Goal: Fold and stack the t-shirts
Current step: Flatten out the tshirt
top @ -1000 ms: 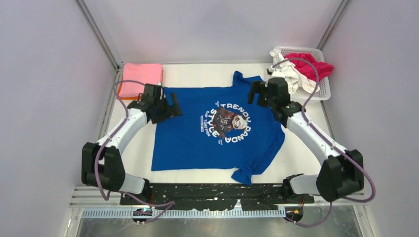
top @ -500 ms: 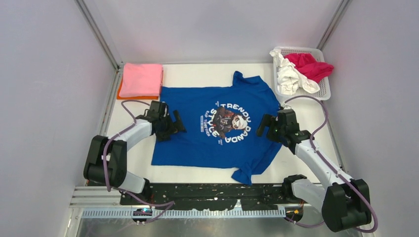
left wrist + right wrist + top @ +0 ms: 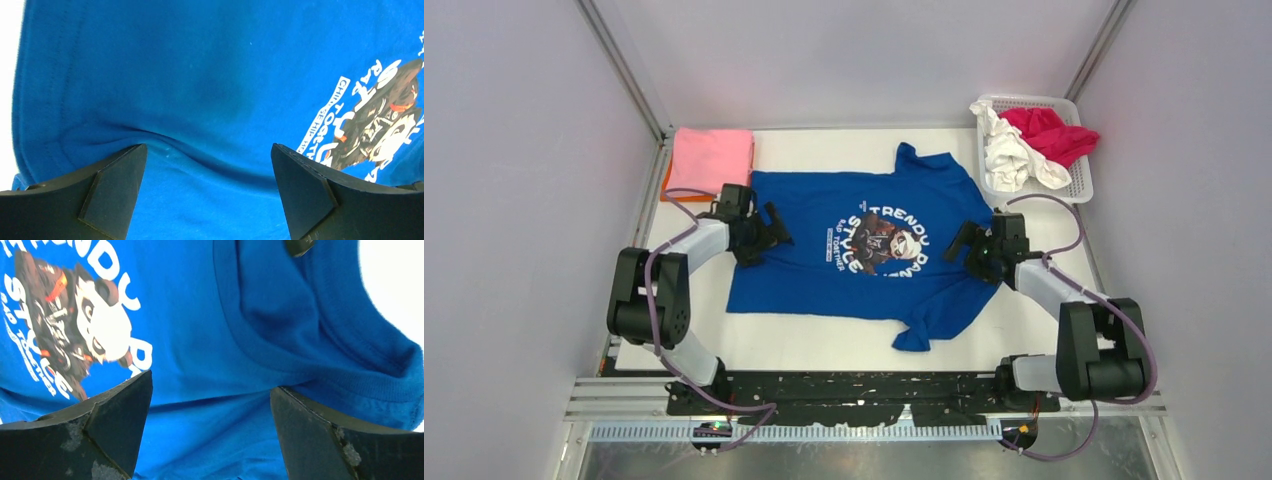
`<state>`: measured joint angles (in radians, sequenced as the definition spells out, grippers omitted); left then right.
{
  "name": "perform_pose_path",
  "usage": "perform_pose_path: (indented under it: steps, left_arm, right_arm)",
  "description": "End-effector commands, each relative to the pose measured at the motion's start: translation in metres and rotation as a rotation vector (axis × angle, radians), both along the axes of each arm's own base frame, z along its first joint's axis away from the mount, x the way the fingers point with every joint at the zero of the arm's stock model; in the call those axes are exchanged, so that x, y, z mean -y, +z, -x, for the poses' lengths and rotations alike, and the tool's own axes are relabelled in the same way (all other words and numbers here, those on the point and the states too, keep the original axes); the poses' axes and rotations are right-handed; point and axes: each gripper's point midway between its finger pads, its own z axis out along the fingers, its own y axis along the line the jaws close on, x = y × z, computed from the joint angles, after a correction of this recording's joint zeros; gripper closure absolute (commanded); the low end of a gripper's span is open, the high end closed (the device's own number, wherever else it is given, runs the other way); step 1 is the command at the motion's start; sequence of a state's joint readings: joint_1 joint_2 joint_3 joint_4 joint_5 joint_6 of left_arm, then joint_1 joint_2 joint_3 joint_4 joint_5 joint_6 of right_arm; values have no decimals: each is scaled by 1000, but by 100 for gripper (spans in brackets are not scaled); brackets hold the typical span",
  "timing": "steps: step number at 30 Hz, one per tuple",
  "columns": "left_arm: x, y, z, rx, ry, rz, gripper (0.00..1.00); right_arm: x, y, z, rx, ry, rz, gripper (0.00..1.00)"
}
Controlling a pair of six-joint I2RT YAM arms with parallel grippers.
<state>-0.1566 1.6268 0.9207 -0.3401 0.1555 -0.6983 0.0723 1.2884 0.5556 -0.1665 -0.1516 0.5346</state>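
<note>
Both tools, the left gripper (image 3: 767,233) and the right gripper (image 3: 964,247), are down low on the blue t-shirt (image 3: 824,290).

The blue t-shirt lies flat in the middle of the white table (image 3: 824,345). One sleeve points to 12 o'clock and the other to 6 o'clock. A round dark picture with white letters (image 3: 882,243) is on its front.

The left gripper is on the shirt's 9 o'clock side. Its two black fingers (image 3: 115,180) are spread wide apart and are not pinching anything. From the left wrist, blue cloth (image 3: 200,75) fills the gap between them, and a soft bump of cloth runs from one finger to the other.

The right gripper is on the shirt's 3 o'clock side. Its fingers (image 3: 120,420) are spread wide too, with nothing pinched. From the right wrist, blue cloth (image 3: 200,315) lies between them, with a thick sewn band of the shirt just past the tips.

A pink t-shirt (image 3: 712,158) lies folded at about 10 o'clock on the table. A thin strip of an orange t-shirt (image 3: 667,190) peeks out from under it.

A white basket (image 3: 1074,180) sits at about 2 o'clock. A white t-shirt (image 3: 1009,155) and a crimson t-shirt (image 3: 1049,130) are bunched up in it and hang over its rim.
</note>
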Motion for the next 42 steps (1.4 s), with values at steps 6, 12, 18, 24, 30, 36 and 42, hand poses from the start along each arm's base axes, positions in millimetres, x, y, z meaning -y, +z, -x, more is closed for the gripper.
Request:
perform_pose_path:
  steps: [6,12,18,24,30,36,42]
  left_arm:
    - [-27,11,-35,25,65,-44,0]
    - [-16,31,-50,84,23,5,0]
    - [4,64,-30,161,-52,37,0]
    - [11,75,17,212,-82,-36,0]
    - [6,46,53,199,-68,-17,0]
    - [4,18,53,165,-55,-20,0]
    - [18,10,36,113,-93,38,0]
  right_arm:
    - [20,-9,-60,-3,-66,22,5]
    - [22,27,-74,69,-9,82,5]
    - [38,68,-29,115,-47,173,4]
    - [48,61,40,44,-105,197,1]
    - [26,28,77,-67,-34,172,22]
    - [-11,5,75,-99,52,154,30]
    - [-32,-15,76,-147,108,153,40]
